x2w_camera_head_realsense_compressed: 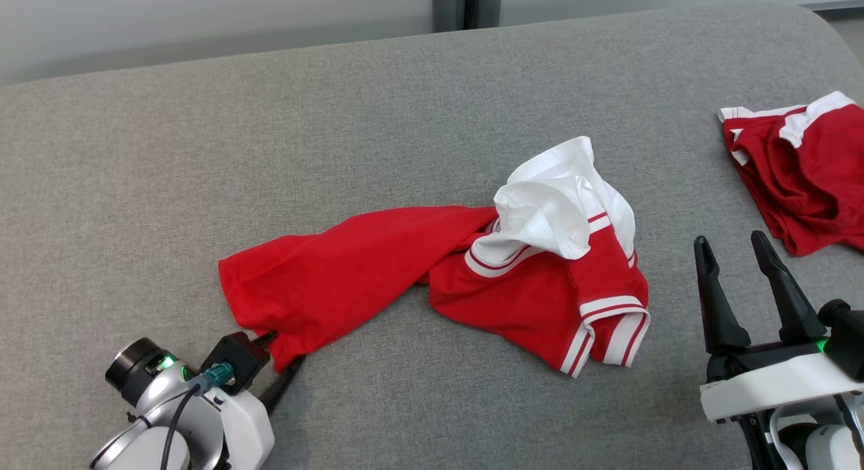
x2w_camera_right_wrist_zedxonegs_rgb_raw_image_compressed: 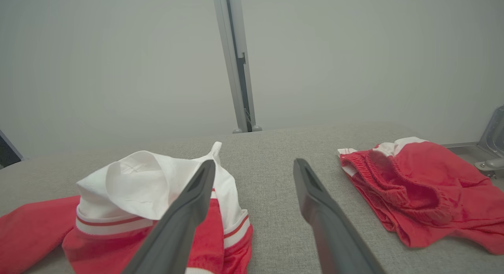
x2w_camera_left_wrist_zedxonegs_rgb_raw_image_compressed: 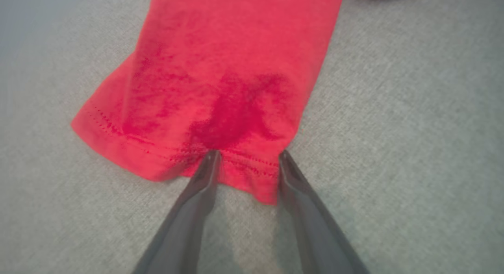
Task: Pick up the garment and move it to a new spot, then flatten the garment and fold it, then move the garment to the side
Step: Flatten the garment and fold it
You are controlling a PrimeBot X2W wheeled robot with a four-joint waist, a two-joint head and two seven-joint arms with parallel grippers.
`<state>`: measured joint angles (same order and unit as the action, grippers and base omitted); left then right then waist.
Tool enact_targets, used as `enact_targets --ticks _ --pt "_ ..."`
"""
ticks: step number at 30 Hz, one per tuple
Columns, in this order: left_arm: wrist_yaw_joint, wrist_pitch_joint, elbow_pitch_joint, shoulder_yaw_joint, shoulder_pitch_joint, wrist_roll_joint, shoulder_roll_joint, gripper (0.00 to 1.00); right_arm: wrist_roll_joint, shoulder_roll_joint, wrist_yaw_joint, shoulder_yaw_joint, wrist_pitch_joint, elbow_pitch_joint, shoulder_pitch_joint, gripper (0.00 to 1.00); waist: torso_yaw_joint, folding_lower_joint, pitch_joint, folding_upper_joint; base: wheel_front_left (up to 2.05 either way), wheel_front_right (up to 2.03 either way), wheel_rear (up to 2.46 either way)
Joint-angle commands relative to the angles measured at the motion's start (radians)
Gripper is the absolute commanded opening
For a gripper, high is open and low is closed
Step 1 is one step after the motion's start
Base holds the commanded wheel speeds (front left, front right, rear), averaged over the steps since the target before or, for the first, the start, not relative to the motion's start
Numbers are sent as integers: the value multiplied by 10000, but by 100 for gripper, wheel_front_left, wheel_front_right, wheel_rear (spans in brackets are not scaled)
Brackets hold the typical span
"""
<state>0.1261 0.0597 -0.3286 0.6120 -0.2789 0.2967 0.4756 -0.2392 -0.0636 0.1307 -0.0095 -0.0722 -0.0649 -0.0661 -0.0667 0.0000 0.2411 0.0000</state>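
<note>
The red garment (x2w_camera_head_realsense_compressed: 432,274) with white trim lies crumpled in the middle of the grey fabric-covered worktop (x2w_camera_head_realsense_compressed: 405,105). It is neither flattened nor folded, so most of the task looks undone; I cannot tell whether it has been moved to a new spot. Its long axis runs from near left to right, with the plain hem (x2w_camera_left_wrist_zedxonegs_rgb_raw_image_compressed: 118,140) at the near-left end and the bunched white collar and sleeves at the right. The left tool (x2w_camera_head_realsense_compressed: 283,350) straddles the hem, fingers apart, nothing clamped. The right tool (x2w_camera_head_realsense_compressed: 730,244) hangs wide open and empty near right. A second red garment (x2w_camera_head_realsense_compressed: 803,173) lies far right.
</note>
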Motion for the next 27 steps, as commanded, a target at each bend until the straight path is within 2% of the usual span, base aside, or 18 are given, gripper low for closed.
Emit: enact_targets --ticks 1,4,7,11,15,18,22,25,27 --pt "-34 54 -152 80 -143 -96 76 0 26 -10 1 -22 -86 9 -95 100 12 0 -2 0 0 0 0" --pt "30 122 58 595 -478 -16 299 0 67 8 1 -117 -102 42 -3 100 105 0 -64 0 0 0 0" --pt "37 487 1004 1189 -644 397 748 0 70 5 1 -265 -98 58 126 100 248 0 -155 0 0 0 0" --pt "34 1412 3297 1881 -959 1083 1973 0 94 14 1 -477 -11 -2 309 100 536 0 -263 0 0 0 0" --pt "18 2552 5718 1566 -1148 1836 3152 0 89 25 1 -610 89 -72 399 100 806 0 -325 0 0 0 0" --pt "-331 3305 7304 1069 -1016 2443 3831 0 82 43 1 -638 106 -99 449 100 916 0 -361 0 0 0 0" --pt "-1085 3857 8861 387 -726 3020 4479 0 54 64 1 -647 170 -136 485 100 992 0 -341 0 0 0 0" --pt "-1538 3903 9326 -8 -533 3349 4711 0 37 81 1 -630 189 -170 455 100 976 0 -270 0 0 0 0" --pt "-1739 3738 9183 -187 -392 3589 4658 0 24 91 1 -581 181 -167 368 100 924 0 -179 0 0 0 0"
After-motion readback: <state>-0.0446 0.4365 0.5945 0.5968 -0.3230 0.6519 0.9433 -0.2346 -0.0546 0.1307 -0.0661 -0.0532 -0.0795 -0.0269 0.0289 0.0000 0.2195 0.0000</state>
